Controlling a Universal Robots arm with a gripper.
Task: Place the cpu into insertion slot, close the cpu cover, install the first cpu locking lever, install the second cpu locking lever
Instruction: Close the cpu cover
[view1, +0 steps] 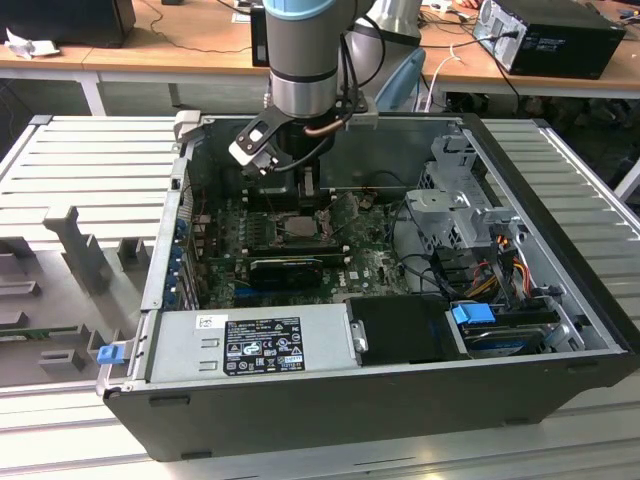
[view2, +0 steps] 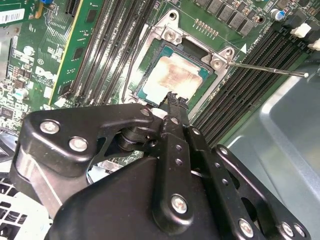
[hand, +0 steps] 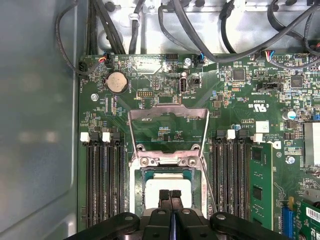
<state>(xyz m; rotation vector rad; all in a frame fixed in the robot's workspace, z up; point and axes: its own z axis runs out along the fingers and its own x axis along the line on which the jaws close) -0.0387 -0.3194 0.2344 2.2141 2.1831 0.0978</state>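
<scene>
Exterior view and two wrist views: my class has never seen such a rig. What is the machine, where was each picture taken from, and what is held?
The exterior view, filmed from off the arm, shows a robot arm reaching into an open computer case. Both wrist views come from cameras riding on the arm, looking past its fingers at the green circuit board. The cpu lies in the insertion slot; the cpu cover stands open. The fingers are shut over the cpu, holding nothing.
</scene>
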